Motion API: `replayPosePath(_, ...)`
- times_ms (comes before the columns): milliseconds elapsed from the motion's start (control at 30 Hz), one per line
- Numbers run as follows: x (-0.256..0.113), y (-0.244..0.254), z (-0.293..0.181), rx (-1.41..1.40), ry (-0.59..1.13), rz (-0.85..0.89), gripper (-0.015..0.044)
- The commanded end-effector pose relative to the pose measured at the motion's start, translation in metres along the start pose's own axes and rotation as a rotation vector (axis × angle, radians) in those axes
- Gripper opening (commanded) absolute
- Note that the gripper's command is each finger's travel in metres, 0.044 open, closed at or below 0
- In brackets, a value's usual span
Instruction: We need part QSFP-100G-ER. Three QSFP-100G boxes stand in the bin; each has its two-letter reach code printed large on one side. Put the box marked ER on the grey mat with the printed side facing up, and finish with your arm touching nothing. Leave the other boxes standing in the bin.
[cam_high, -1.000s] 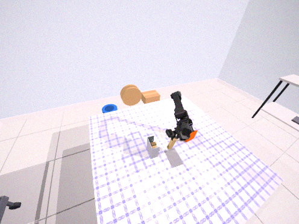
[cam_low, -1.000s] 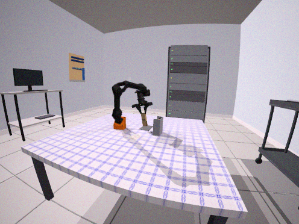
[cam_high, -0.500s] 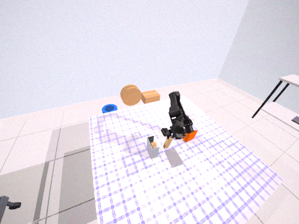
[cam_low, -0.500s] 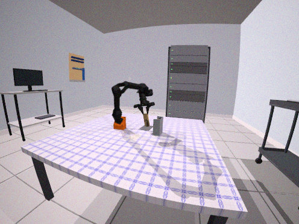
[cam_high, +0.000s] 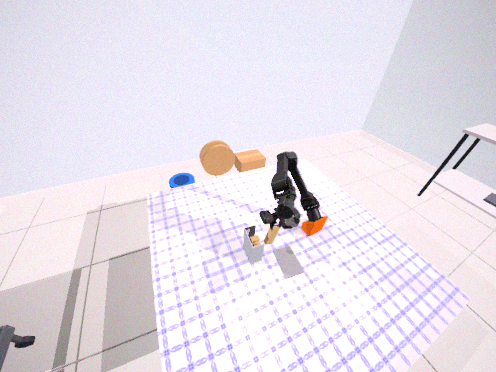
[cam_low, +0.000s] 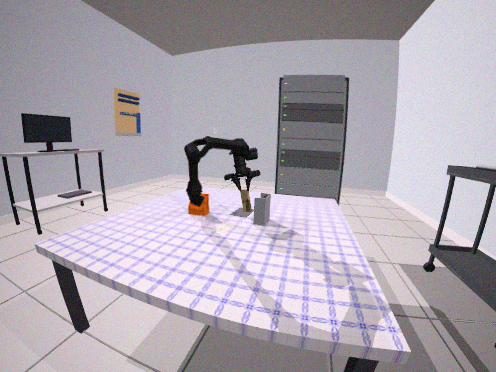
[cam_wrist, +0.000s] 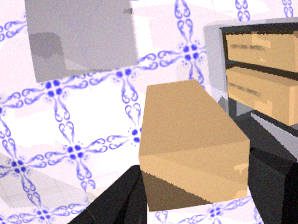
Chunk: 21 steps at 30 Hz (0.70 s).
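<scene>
Grey bin (cam_high: 254, 252) (cam_low: 261, 210) (cam_wrist: 215, 65) — two boxes (cam_high: 255, 240) (cam_wrist: 262, 67) inside, gripper (cam_high: 273, 226) (cam_low: 244, 188) (cam_wrist: 194, 167) part-open, clamped on tan box (cam_high: 271, 235) (cam_low: 246, 201) (cam_wrist: 194, 145).

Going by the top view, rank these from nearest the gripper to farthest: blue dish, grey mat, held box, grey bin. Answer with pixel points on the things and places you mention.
1. Held box (cam_high: 271, 236) (cam_low: 246, 202) (cam_wrist: 192, 145): in the gripper (cam_high: 274, 227) (cam_low: 244, 189) (cam_wrist: 194, 167).
2. Grey bin (cam_high: 255, 253) (cam_low: 260, 213) (cam_wrist: 214, 65), picture-left, and grey mat (cam_high: 290, 264) (cam_low: 240, 213) (cam_wrist: 87, 35), picture-right: too close to call.
3. Blue dish (cam_high: 172, 182): beyond the far edge.

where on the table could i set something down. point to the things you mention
The checked cloth on the near side of the flat grey mat (cam_high: 289, 262) looks bare. It is crowded between the mat and the open-topped grey bin (cam_high: 254, 250) (cam_low: 261, 210), where the black claw (cam_high: 272, 225) (cam_low: 244, 187) holds a tan box (cam_high: 271, 235) (cam_low: 246, 201) (cam_wrist: 192, 135).
</scene>
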<state>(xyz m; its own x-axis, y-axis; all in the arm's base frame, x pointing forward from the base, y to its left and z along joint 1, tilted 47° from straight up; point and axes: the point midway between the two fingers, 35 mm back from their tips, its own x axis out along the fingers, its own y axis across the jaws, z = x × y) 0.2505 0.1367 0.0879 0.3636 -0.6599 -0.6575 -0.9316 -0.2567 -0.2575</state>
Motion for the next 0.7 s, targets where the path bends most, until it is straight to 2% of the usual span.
replayPosePath(0, 0.000, -0.010, -0.010, 0.002, 0.001, -0.007, 0.0151)
replayPosePath(667, 0.004, -0.031, -0.031, -0.001, 0.009, -0.009, 0.0151)
